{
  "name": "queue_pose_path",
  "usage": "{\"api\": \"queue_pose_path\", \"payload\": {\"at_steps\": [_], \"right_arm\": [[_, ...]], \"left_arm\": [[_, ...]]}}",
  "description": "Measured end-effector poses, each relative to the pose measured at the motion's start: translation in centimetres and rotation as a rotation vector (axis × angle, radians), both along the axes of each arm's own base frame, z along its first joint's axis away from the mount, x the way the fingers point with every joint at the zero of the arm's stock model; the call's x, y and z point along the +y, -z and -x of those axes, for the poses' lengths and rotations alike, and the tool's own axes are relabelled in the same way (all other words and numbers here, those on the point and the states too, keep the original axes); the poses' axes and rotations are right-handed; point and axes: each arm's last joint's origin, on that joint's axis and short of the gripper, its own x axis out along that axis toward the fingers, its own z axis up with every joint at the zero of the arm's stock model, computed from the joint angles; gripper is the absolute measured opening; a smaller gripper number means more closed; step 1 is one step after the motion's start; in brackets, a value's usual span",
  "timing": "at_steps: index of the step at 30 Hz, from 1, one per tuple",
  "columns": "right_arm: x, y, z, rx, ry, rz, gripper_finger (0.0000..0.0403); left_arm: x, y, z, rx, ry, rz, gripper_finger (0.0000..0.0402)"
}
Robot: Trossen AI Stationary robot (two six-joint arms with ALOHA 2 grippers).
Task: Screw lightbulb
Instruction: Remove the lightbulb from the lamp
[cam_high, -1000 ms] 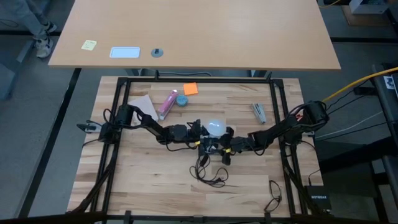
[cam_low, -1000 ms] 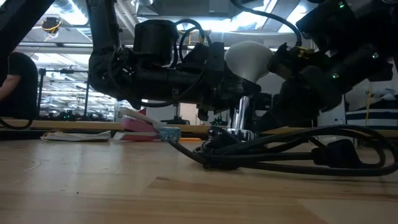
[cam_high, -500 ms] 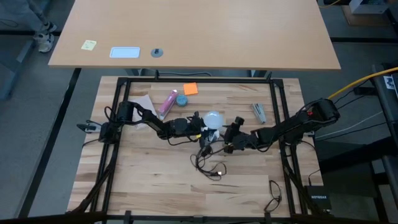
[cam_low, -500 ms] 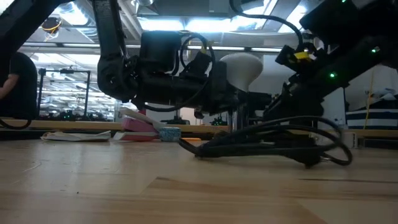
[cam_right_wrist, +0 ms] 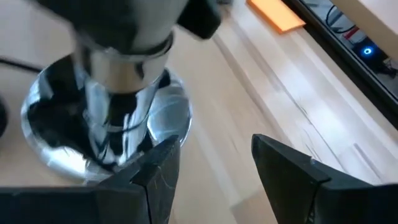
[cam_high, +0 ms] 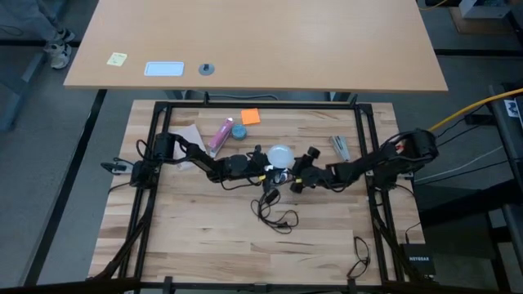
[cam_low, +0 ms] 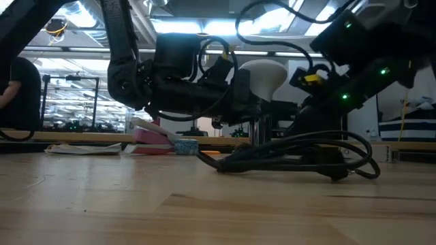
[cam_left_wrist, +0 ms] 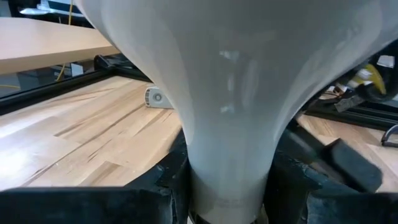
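Near the middle of the butcher-block table (cam_high: 204,237), the lightbulb (cam_high: 280,155) is held by the left gripper (cam_high: 263,170), whose fingers (cam_left_wrist: 155,193) are pinched on the narrow neck just under the globe. From the low view, the bulb (cam_low: 264,71) is seen upright, globe on top, above the chrome stem of the lamp base (cam_right_wrist: 106,124); whether its thread sits in the socket cannot be told. A round shiny foot of that base is seen in the right wrist view, resting on the wood, with a black cord (cam_high: 274,216) looped toward the table's near edge.

Just beside the bulb, on its other side, the right gripper (cam_high: 301,175) is noted with fingers (cam_right_wrist: 155,168) spread apart and nothing between them, close to the base's foot but not touching it.

Farther back, a pink tube (cam_high: 219,135), a small blue round object (cam_high: 238,131) and an orange sticky note (cam_high: 250,117) are recorded, well apart from the bulb.
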Motion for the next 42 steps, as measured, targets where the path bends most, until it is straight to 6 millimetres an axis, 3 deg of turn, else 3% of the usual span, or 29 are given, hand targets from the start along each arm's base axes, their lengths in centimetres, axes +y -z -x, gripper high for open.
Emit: {"api": "queue_pose_path", "payload": {"at_steps": [13, 23, 29, 42], "right_arm": [[-0.4, 1.6, -0.9, -0.062, 0.028, -0.094, 0.0209], [-0.8, 1.7, -0.9, -0.087, 0.067, -0.136, 0.0209], [-1.5, 1.7, -1.0, -0.141, 0.117, -0.256, 0.0209], [0.0, 1.8, -1.1, -0.197, 0.107, -0.461, 0.0209]], "left_arm": [[-0.1, 0.1, 0.0, -0.001, 0.007, 0.004, 0.0139], [-0.1, 0.1, 0.0, -0.001, 0.008, 0.005, 0.0139], [-0.1, 0.1, 0.0, -0.003, 0.008, 0.004, 0.0139], [-0.1, 0.0, 0.0, -0.003, 0.006, -0.035, 0.0139]]}}
